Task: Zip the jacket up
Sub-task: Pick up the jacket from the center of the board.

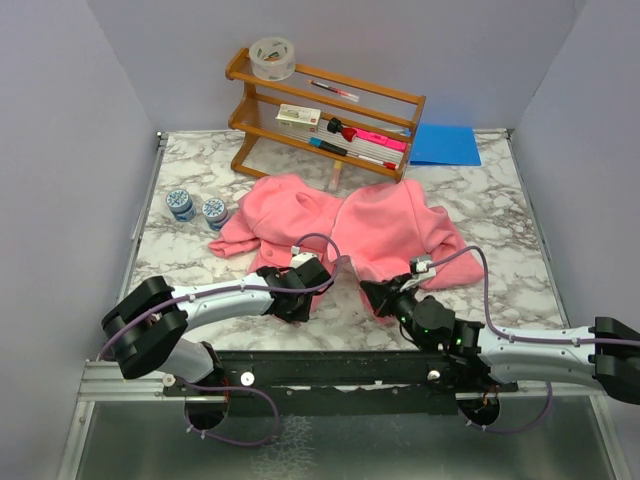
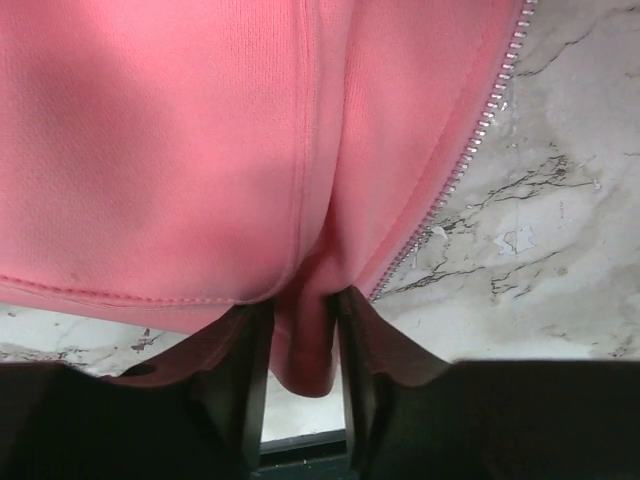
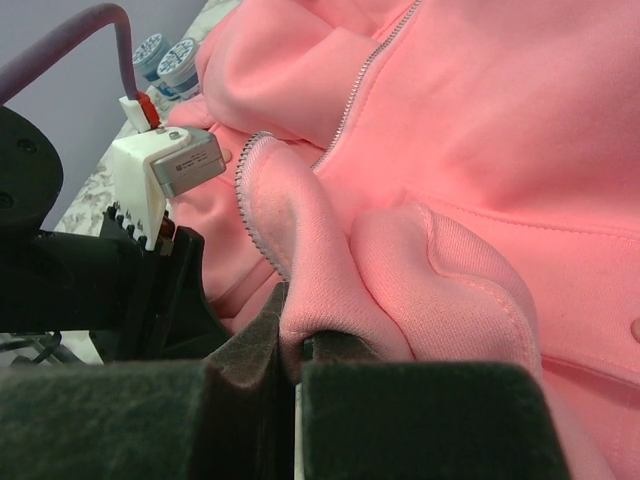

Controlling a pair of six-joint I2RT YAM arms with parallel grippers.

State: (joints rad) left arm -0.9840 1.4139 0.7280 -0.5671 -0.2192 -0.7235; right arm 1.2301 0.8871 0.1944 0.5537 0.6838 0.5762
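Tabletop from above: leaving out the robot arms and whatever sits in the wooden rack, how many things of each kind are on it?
pink jacket: 1
small round tubs: 2
wooden rack: 1
blue sheet: 1
Total: 5

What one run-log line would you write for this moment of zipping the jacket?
jacket: unzipped | left fingers: pinching hem beside zipper teeth | right fingers: shut on other front edge | zipping: not started

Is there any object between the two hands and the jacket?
Nothing visible. The left hand and the right hand each pinch the jacket at its bottom edge, one on each side of the open zipper.
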